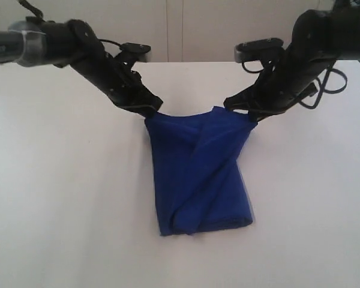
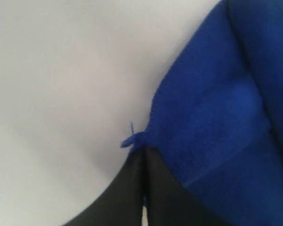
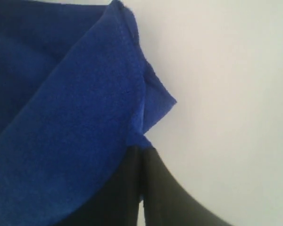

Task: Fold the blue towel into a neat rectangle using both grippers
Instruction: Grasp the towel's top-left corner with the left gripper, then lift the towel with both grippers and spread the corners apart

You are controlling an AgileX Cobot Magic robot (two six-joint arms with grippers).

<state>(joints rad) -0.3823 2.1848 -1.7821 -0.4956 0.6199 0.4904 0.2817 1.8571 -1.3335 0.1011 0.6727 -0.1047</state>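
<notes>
The blue towel [image 1: 199, 174] hangs doubled over in the middle of the white table, its lower fold resting on the surface. My left gripper [image 1: 152, 112] is shut on its far left corner, lifted off the table. In the left wrist view that gripper [image 2: 144, 149] pinches the towel [image 2: 212, 117] right at the small thread tag [image 2: 130, 140]. My right gripper [image 1: 243, 112] is shut on the far right corner, at about the same height. The right wrist view shows this gripper [image 3: 142, 149] clamped on the towel [image 3: 66, 122] where two layers meet.
The white table [image 1: 60, 198] stretches bare on both sides of the towel and in front of it. A pale wall [image 1: 186, 27] runs behind the table's far edge. Cables [image 1: 330, 84] loop off the right arm.
</notes>
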